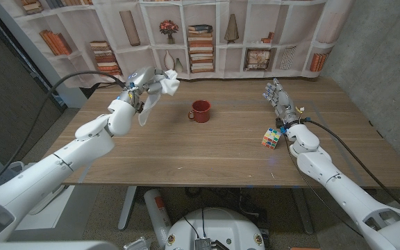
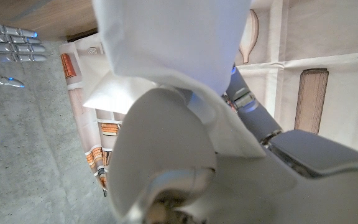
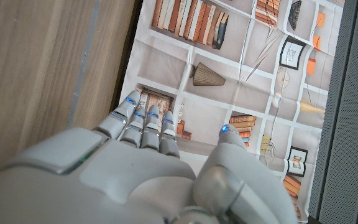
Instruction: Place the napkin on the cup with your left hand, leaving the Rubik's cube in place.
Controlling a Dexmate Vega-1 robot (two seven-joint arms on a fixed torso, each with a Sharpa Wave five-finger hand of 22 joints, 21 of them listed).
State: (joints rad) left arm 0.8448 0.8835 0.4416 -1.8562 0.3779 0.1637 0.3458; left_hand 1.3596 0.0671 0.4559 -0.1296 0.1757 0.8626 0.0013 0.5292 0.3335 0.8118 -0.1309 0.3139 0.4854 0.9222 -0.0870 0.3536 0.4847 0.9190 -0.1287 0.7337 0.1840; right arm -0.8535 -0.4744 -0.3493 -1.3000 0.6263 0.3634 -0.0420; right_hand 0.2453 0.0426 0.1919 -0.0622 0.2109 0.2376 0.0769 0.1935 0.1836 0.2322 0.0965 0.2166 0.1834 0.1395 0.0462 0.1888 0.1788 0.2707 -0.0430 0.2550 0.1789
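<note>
My left hand (image 1: 139,85) pinches the crumpled white paper napkin (image 1: 160,91) in the air, left of the red ceramic cup (image 1: 201,110) on the wooden bench (image 1: 207,149). Right hand (image 1: 280,101) spread, empty, near the multicoloured Rubik's cube (image 1: 272,138).

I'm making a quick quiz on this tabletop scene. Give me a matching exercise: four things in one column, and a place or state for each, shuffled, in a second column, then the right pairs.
Things:
1. napkin
2. cup
3. Rubik's cube
4. right hand

Places or states:
A. stands alone near the middle of the table
B. lies on the table close beside the right wrist
C. hangs from the raised left hand
D. holds nothing, fingers straight

Pairs: 1-C, 2-A, 3-B, 4-D
</note>
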